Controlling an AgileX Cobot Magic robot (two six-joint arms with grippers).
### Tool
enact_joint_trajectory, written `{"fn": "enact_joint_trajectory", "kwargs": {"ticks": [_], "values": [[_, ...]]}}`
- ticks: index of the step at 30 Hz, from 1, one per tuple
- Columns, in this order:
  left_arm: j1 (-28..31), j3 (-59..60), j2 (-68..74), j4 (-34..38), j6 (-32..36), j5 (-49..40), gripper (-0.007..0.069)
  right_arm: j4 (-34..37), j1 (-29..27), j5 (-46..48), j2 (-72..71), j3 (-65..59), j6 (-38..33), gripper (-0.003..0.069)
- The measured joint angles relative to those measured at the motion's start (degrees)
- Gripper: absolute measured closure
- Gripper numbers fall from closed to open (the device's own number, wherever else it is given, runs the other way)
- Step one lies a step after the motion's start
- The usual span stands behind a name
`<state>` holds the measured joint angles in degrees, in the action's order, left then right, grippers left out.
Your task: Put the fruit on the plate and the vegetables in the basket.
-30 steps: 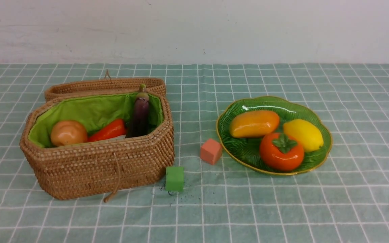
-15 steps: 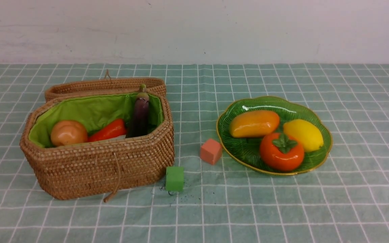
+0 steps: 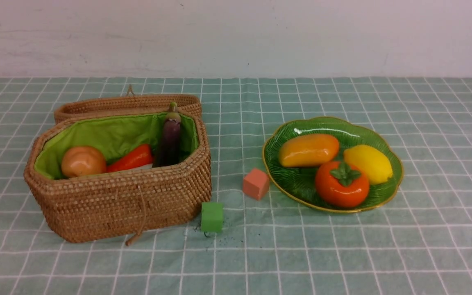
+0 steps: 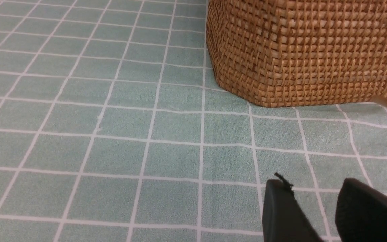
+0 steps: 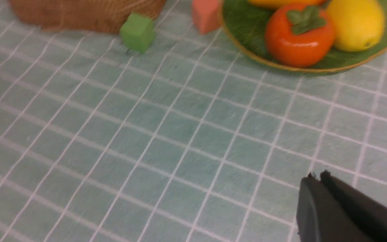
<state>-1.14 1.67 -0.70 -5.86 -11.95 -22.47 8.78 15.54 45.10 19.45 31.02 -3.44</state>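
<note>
The sorting looks done: mango [image 3: 308, 150], lemon [image 3: 368, 163] and persimmon [image 3: 341, 184] lie on the plate [image 3: 391, 192] right of the desk's middle; potato [image 3: 83, 161], red pepper [image 3: 131, 158] and eggplant [image 3: 171, 137] sit in the basket [image 3: 129, 200] toward the left edge. The best move is to keep both arms low and clear. The right gripper [image 5: 317, 177] has its fingers closed on nothing; the left gripper [image 4: 311, 188] has its fingers slightly apart, empty. Green checked cloth covers the desk [image 3: 342, 254], with a white wall behind.

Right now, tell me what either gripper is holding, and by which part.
Nothing is held. The left gripper stands apart over bare cloth, with nothing between its fingers; the right gripper is shut on nothing.
</note>
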Motion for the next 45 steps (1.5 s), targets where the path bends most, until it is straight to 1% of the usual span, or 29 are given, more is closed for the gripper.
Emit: {"fn": "enact_joint_trajectory", "kwargs": {"ticks": [1, 2, 4, 5, 6, 7, 8, 12, 13, 14, 15, 17, 18, 19, 22, 23, 26, 45], "values": [[0.0, 0.0, 0.0, 0.0, 0.0, 0.0, 0.0386, 0.0, -0.7, 0.0, -0.89, -0.08, 0.0, 0.0654], [0.0, 0.0, 0.0, 0.0, 0.0, 0.0, 0.0386, 0.0, -5.59, 0.0, -3.81, -0.8, 0.0, 0.0653], [0.0, 0.0, 0.0, 0.0, 0.0, 0.0, 0.0386, -0.06, -12.15, -0.15, -9.92, -2.55, 0.0, 0.0652], [0.0, 0.0, 0.0, 0.0, 0.0, 0.0, 0.0386, -0.06, -12.63, -0.16, -10.42, -2.76, 0.0, 0.0652], [0.0, 0.0, 0.0, 0.0, 0.0, 0.0, 0.0386, -0.02, -15.61, -0.42, -14.03, -4.79, 0.0, 0.065], [0.0, 0.0, 0.0, 0.0, 0.0, 0.0, 0.0386, -0.02, -16.14, -0.47, -14.43, -5.4, 0.0, 0.065], [0.0, 0.0, 0.0, 0.0, 0.0, 0.0, 0.0386, 0.5, -17.76, -3.08, -17.83, -8.57, 0.06, 0.0648], [0.0, 0.0, 0.0, 0.0, 0.0, 0.0, 0.0386, 1.02, -18.32, -12.08, -20.07, -13.97, 0.06, 0.0645], [0.0, 0.0, 0.0, 0.0, 0.0, 0.0, 0.0386, 1.02, -18.37, -16.73, -20.2, -16.88, 0.17, 0.0644], [0.0, 0.0, 0.0, 0.0, 0.0, 0.0, 0.0386, 1.02, -18.37, -19.47, -20.2, -19.08, 0.17, 0.0643], [0.0, 0.0, 0.0, 0.0, 0.0, 0.0, 0.0386, 1.02, -18.37, -20.43, -20.2, -19.52, 0.17, 0.0643], [0.0, 0.0, 0.0, 0.0, 0.0, 0.0, 0.0386, 1.02, -18.37, -25.02, -20.2, -24.98, 0.17, 0.064], [0.0, 0.0, 0.0, 0.0, 0.0, 0.0, 0.0386, 1.02, -18.37, -25.29, -20.2, -25.39, 0.17, 0.064], [0.0, 0.0, 0.0, 0.0, 0.0, 0.0, 0.0386, 1.02, -18.37, -26.86, -20.2, -28.52, 0.17, 0.0638], [0.0, 0.0, 0.0, 0.0, 0.0, 0.0, 0.0386, 1.02, -18.37, -26.11, -20.2, -32.05, 0.18, 0.0637], [0.0, 0.0, 0.0, 0.0, 0.0, 0.0, 0.0386, 1.02, -18.37, -24.28, -20.2, -32.29, 0.18, 0.0635], [0.0, 0.0, 0.0, 0.0, 0.0, 0.0, 0.0386, 1.33, -18.37, -23.21, -20.2, -32.12, 0.45, 0.0634], [0.0, 0.0, 0.0, 0.0, 0.0, 0.0, 0.0386, 1.41, -18.37, -22.69, -20.2, -31.98, 0.58, 0.0612]]}}
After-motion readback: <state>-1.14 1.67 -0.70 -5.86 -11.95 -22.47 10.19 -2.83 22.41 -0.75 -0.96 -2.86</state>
